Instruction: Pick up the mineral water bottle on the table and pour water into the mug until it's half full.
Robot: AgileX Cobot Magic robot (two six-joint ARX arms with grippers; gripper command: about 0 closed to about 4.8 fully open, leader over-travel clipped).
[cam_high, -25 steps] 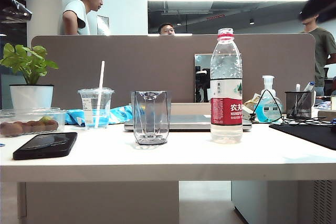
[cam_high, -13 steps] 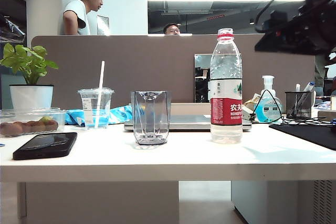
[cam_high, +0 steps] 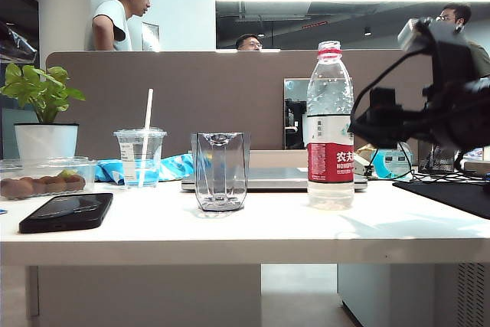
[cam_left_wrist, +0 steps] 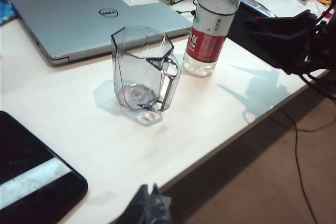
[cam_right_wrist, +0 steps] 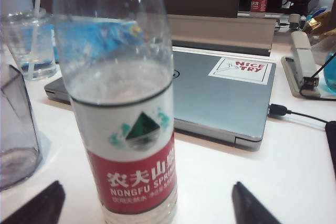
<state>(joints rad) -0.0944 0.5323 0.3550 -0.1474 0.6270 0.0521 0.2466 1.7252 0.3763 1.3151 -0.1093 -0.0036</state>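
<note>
Down beside the mineral water bottle (cam_high: pixel 330 125) has swung the right gripper (cam_right_wrist: pixel 146 203), jaws apart; left gripper's (cam_left_wrist: pixel 149 211) jaws shut.

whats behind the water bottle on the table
A closed grey laptop lies flat right behind the water bottle, with a "nice try" sticker on its lid. The bottle covers part of the laptop's near edge.

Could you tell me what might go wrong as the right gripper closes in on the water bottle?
The right gripper is open beside the bottle, not yet around it. The bottle is tall and uncapped, so a nudge could tip it onto the laptop right behind. The mug stands close too and could get knocked. The left gripper stays back at the table's edge.
</note>
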